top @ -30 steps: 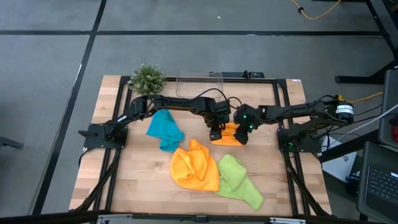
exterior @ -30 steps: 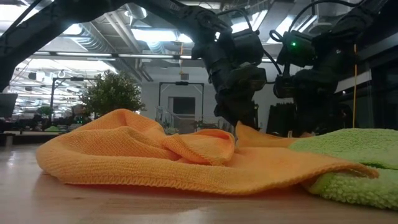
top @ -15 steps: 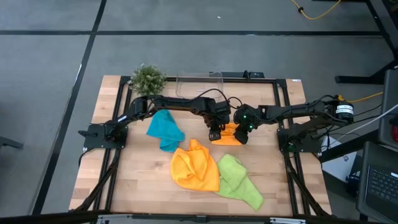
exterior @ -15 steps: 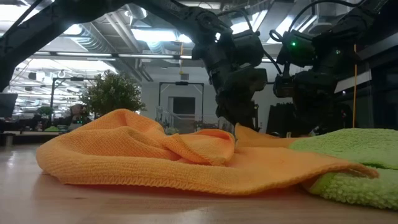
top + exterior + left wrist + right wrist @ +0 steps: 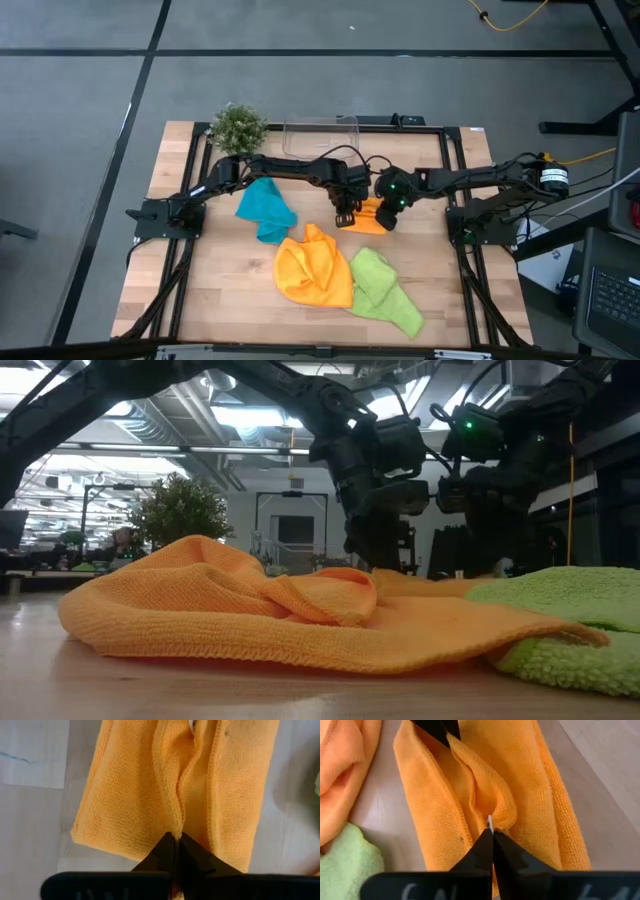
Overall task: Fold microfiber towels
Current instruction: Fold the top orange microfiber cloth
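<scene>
A clear tub point(image 5: 320, 127) stands at the top edge of the wooden table point(image 5: 230, 290), beside a potted plant point(image 5: 238, 126). At frame centre the left gripper point(image 5: 346, 213) and right gripper point(image 5: 386, 217) pinch opposite ends of a raised ridge on the small orange towel point(image 5: 367, 219). The larger orange towel point(image 5: 314, 266), lime towel point(image 5: 384, 290) and teal towel point(image 5: 266, 209) lie crumpled nearby.

Wooden table point(image 5: 200, 290) stands on grey floor point(image 5: 80, 120) crossed by dark seams. Yellow cable point(image 5: 510, 18) lies on floor behind. Low view: open ceiling with bright strip lights point(image 5: 250, 415), potted plant point(image 5: 180, 510), dark doorframe point(image 5: 292, 520) in far room.
</scene>
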Robot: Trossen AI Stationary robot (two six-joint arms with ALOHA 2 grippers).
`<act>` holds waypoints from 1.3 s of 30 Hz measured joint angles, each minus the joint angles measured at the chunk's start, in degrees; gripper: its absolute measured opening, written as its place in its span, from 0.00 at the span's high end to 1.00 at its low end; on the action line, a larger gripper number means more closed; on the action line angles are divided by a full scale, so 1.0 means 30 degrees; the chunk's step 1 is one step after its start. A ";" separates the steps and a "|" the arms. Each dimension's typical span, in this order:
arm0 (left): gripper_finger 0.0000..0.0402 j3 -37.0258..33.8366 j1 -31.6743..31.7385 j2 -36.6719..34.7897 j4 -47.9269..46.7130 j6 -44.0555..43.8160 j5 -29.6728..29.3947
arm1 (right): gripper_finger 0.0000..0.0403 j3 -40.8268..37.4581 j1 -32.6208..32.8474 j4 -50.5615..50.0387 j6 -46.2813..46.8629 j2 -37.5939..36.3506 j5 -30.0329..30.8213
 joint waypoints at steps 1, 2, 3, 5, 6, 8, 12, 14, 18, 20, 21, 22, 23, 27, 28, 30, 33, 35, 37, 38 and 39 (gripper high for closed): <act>0.98 0.0000 0.0000 0.0000 -0.0018 -0.0007 0.0000 | 0.99 0.0153 0.0000 -0.0241 0.0000 0.0000 0.0000; 0.99 0.0000 0.0000 0.0000 -0.0015 -0.0014 0.0000 | 0.99 0.0342 0.0000 -0.0527 0.0014 0.0000 0.0000; 0.99 0.0000 -0.0003 0.0000 -0.0011 -0.0021 0.0000 | 0.99 0.0577 0.0000 -0.0838 0.0015 0.0000 0.0020; 0.99 0.0000 -0.0013 -0.0001 -0.0012 -0.0335 0.0000 | 0.99 0.0952 0.0000 -0.1437 -0.0019 -0.0007 0.0143; 0.99 0.0000 -0.0007 -0.0032 -0.0036 -0.0464 0.0000 | 0.99 0.1110 0.0000 -0.1797 -0.0055 -0.0007 0.0182; 0.99 0.0000 -0.0007 -0.0223 -0.0221 -0.0507 0.0000 | 0.99 0.1414 0.0000 -0.2372 -0.0348 -0.0007 0.0502; 0.99 0.0000 0.0000 -0.0857 -0.0487 -0.0509 -0.0023 | 0.99 0.1775 0.0015 -0.2967 -0.0503 -0.0029 0.0958; 0.99 0.0000 0.0000 -0.1225 -0.0509 -0.0501 -0.0212 | 1.00 0.1876 0.0015 -0.3029 -0.0503 -0.0029 0.1013; 1.00 0.0051 0.0000 -0.1394 -0.0200 0.0066 -0.0567 | 1.00 0.2016 0.0012 -0.3175 -0.0257 -0.0029 0.1362; 1.00 0.0036 0.0000 -0.1346 -0.0210 0.0130 -0.0593 | 1.00 0.2060 0.0009 -0.3313 0.0178 -0.0029 0.1519; 1.00 0.0036 0.0000 -0.1288 -0.0045 0.0143 -0.0609 | 1.00 0.2086 0.0054 -0.3375 0.0456 -0.0029 0.1682; 1.00 0.0036 0.0000 -0.1239 0.0148 0.0143 -0.0626 | 1.00 0.2086 0.0118 -0.3465 0.0642 -0.0029 0.1870; 1.00 0.0033 0.0000 -0.1185 0.0272 0.0143 -0.0732 | 1.00 0.2086 0.0171 -0.3585 0.0887 -0.0029 0.2149; 1.00 0.0029 -0.0013 -0.1232 0.0954 0.0195 -0.1519 | 1.00 0.2086 0.0601 -0.3926 0.1695 -0.0105 0.3052; 1.00 0.0029 0.0053 -0.1239 0.1033 0.0243 -0.1567 | 1.00 0.2086 0.0742 -0.3992 0.2013 -0.0172 0.3364; 1.00 0.0029 0.0120 -0.1239 0.1143 0.0593 -0.1580 | 1.00 0.2086 0.1039 -0.4190 0.2609 -0.0323 0.4102; 1.00 0.0029 0.0175 -0.1174 0.1546 0.1075 -0.1752 | 1.00 0.2086 0.1540 -0.4751 0.3834 -0.0554 0.5586; 1.00 0.0017 0.0177 -0.1134 0.1804 0.1306 -0.2066 | 1.00 0.2089 0.1941 -0.5115 0.4700 -0.0684 0.6764; 1.00 0.0015 0.0183 -0.1129 0.2470 0.1641 -0.2248 | 1.00 0.2093 0.2257 -0.5697 0.5503 -0.0692 0.7922; 1.00 0.0015 0.0197 -0.1129 0.2865 0.1773 -0.2349 | 1.00 0.2093 0.2408 -0.6026 0.5822 -0.0692 0.8258; 1.00 0.0015 0.0210 -0.1129 0.3155 0.1950 -0.2454 | 1.00 0.2093 0.2508 -0.6226 0.6131 -0.0639 0.8571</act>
